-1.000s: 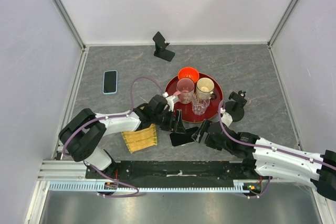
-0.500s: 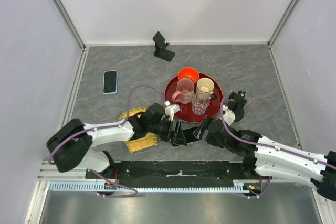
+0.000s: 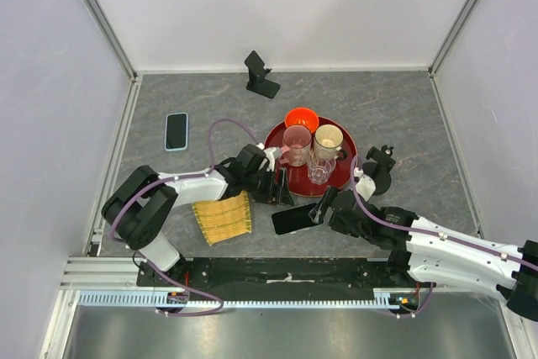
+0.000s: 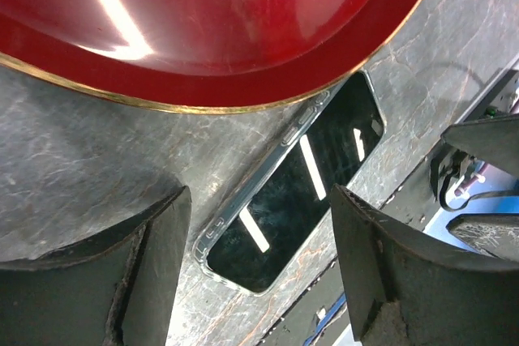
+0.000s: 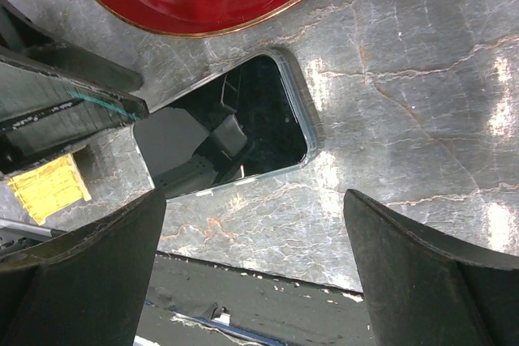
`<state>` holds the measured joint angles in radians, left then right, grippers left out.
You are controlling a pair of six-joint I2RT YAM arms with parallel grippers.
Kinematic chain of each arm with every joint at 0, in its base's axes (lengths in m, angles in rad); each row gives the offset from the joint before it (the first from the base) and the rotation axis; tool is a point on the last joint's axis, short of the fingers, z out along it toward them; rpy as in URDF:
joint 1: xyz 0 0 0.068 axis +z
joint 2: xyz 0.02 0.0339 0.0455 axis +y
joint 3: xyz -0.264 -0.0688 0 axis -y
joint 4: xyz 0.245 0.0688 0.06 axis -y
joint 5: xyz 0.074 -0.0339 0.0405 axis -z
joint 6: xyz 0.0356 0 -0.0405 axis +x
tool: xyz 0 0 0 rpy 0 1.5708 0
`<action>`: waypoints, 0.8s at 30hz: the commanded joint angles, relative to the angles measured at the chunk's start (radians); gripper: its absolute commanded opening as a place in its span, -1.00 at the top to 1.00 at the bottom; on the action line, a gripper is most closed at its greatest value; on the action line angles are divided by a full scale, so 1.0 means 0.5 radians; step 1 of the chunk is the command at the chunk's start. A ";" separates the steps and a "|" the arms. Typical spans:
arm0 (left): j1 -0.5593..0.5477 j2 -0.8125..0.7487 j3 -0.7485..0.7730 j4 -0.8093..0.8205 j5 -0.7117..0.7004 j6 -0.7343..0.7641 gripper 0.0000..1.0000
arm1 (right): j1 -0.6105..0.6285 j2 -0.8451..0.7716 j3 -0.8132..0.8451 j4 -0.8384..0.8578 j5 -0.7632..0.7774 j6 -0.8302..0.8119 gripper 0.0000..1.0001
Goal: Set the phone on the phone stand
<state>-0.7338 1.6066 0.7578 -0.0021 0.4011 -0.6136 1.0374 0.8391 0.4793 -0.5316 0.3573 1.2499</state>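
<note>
A black phone in a clear case (image 3: 294, 219) lies flat on the grey table just below the red tray (image 3: 343, 176). It also shows in the left wrist view (image 4: 300, 192) and the right wrist view (image 5: 223, 131). My left gripper (image 3: 282, 192) is open and empty at the tray's lower left edge, just above the phone (image 4: 259, 281). My right gripper (image 3: 322, 206) is open and empty at the phone's right end (image 5: 255, 281). The black phone stand (image 3: 261, 76) stands at the far middle of the table. A second phone in a blue case (image 3: 176, 131) lies at the left.
The red tray holds an orange bowl (image 3: 301, 118), a pink cup (image 3: 296, 144), a beige cup (image 3: 328, 139) and a clear glass (image 3: 319, 169). A yellow ridged pad (image 3: 224, 219) lies left of the phone. A black fixture (image 3: 376, 170) stands right of the tray. The table's front edge (image 5: 268, 269) is close.
My left gripper has drawn back a little from the phone toward the tray. The phone now lies flat and uncovered. The right gripper has barely moved.
</note>
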 commanded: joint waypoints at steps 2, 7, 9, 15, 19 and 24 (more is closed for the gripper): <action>-0.045 -0.010 0.031 0.096 0.146 -0.018 -0.50 | 0.011 -0.058 0.039 0.035 0.022 0.013 -0.96; -0.127 -0.032 -0.015 0.096 0.152 -0.131 -0.49 | 0.011 -0.049 0.041 0.032 0.043 0.019 -0.96; -0.158 -0.020 -0.018 0.112 0.146 -0.165 -0.52 | 0.008 -0.028 0.051 0.023 0.040 0.013 -0.96; -0.287 0.073 -0.046 0.191 0.109 -0.245 -0.56 | 0.008 0.000 0.038 0.023 0.025 0.016 -0.96; -0.455 0.085 -0.122 0.320 0.075 -0.371 -0.55 | 0.011 -0.024 0.011 0.008 0.000 0.068 -0.96; -0.566 -0.010 -0.319 0.706 0.078 -0.607 -0.54 | 0.008 -0.089 -0.063 -0.060 0.055 0.224 -0.96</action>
<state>-0.9855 1.6360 0.6762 0.1978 0.4477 -0.7898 1.0374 0.8234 0.4744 -0.5354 0.3573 1.2881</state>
